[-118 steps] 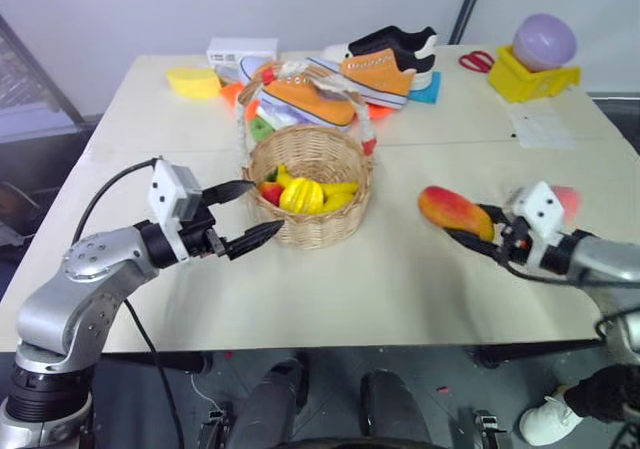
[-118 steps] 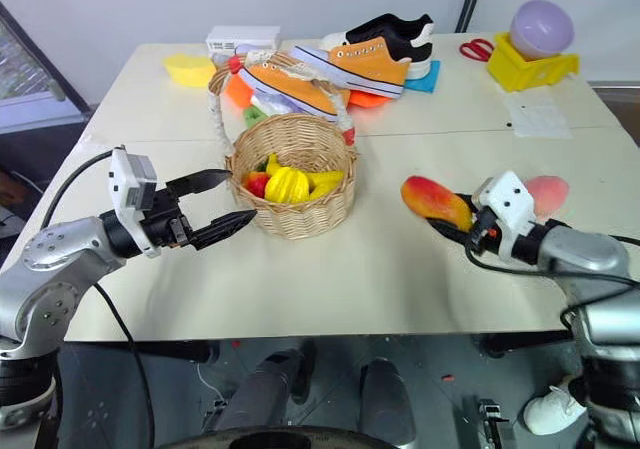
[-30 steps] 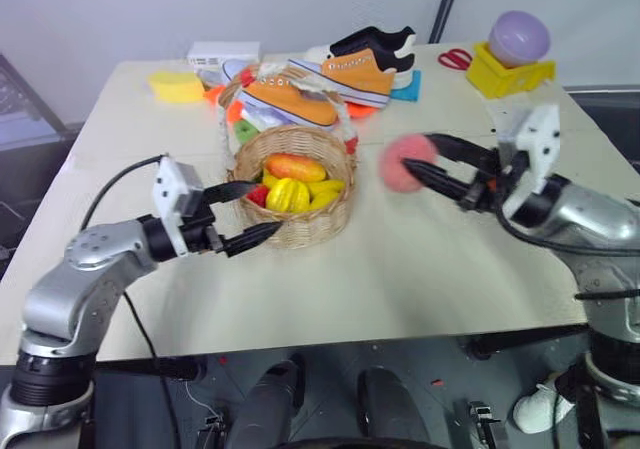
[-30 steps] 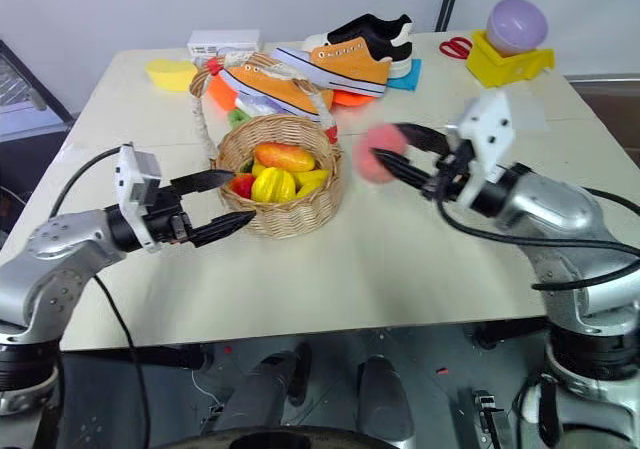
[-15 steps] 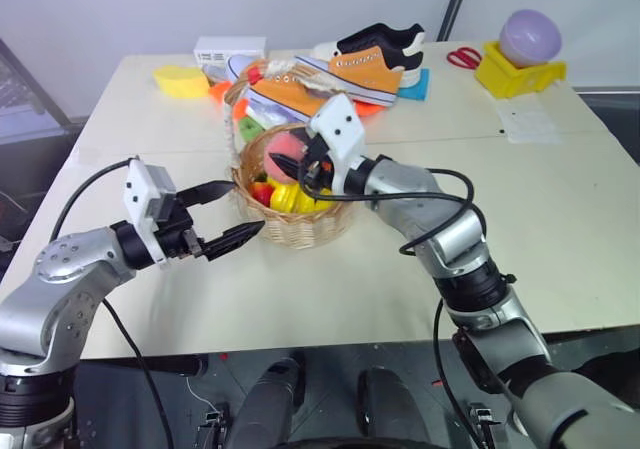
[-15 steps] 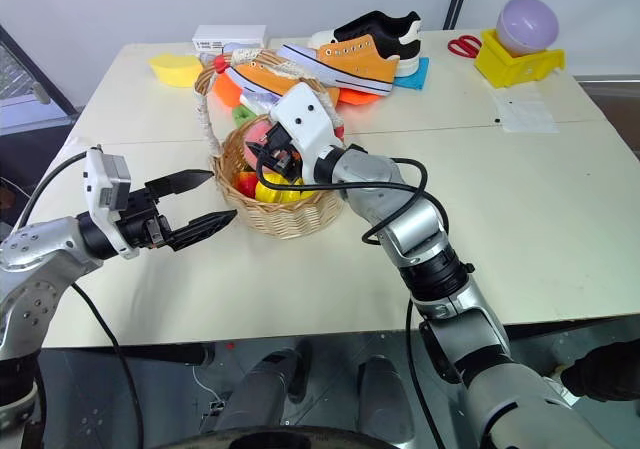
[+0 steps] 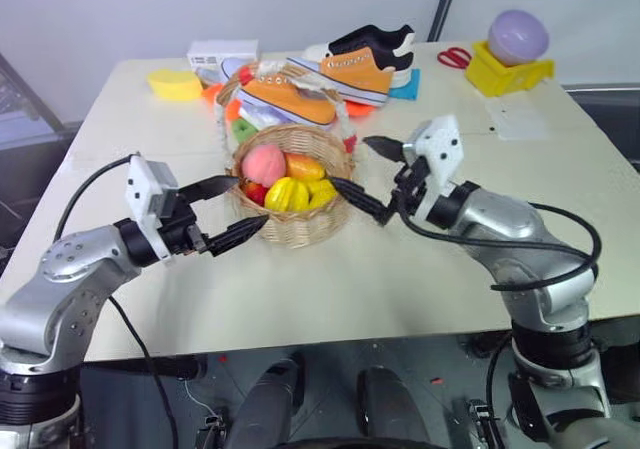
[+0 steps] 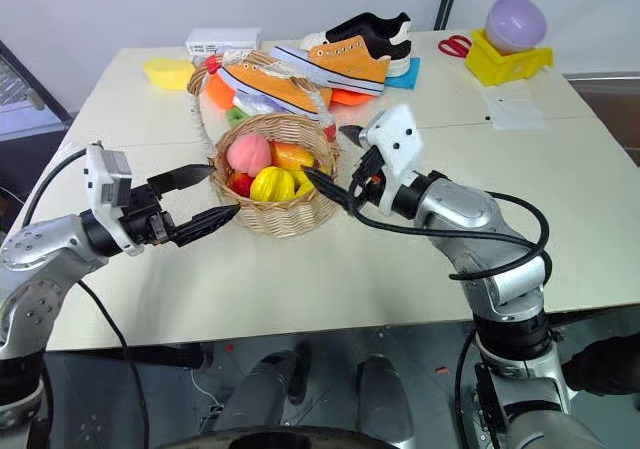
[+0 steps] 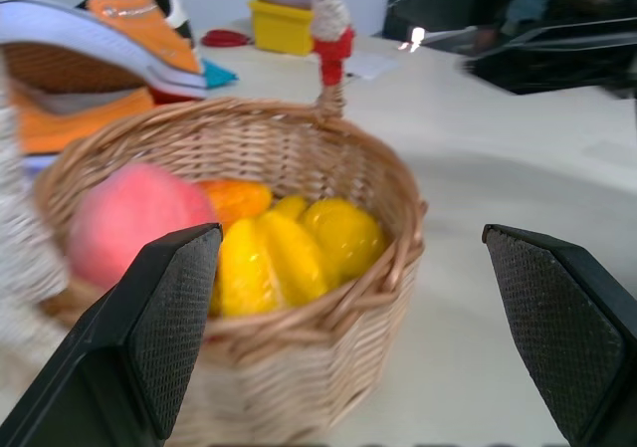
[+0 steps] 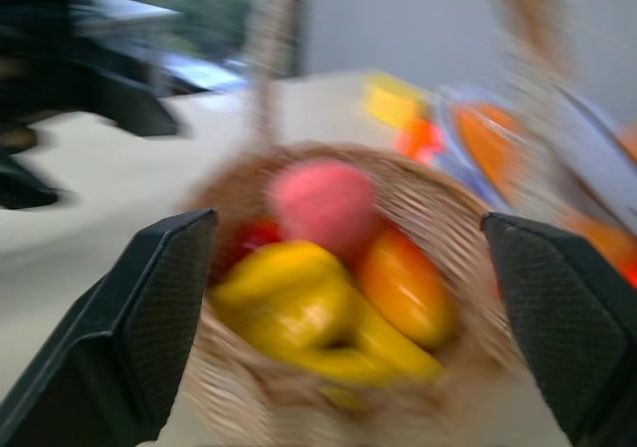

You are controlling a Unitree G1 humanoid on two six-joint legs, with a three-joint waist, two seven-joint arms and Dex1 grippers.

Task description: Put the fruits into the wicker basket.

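Observation:
The round wicker basket [image 7: 300,227] stands on the table's left half, its cloth-wrapped handle arching behind. Inside, the pink peach [image 7: 263,164] lies at the left and the orange-red mango [image 7: 305,166] behind the yellow bananas [image 7: 290,194]. My right gripper [image 7: 350,161] is open and empty just right of the basket's rim, pointing at it. Left of the basket, my left gripper [image 7: 248,204] is open and holds nothing, its tips close to the wall. The left wrist view shows the peach [image 9: 129,218] and the mango [image 9: 234,198] in the basket.
Orange sneakers [image 7: 295,99] lie right behind the basket, with one a little further back. A yellow sponge [image 7: 170,84] and white box [image 7: 220,52] sit at the back left. At the back right are a yellow holder with a purple ball [image 7: 518,54], scissors [image 7: 455,59] and paper [image 7: 520,121].
The right gripper carried the peach from the basket's right to above it, opened, and drew back to the right. The peach now lies in the basket. The left gripper stayed put.

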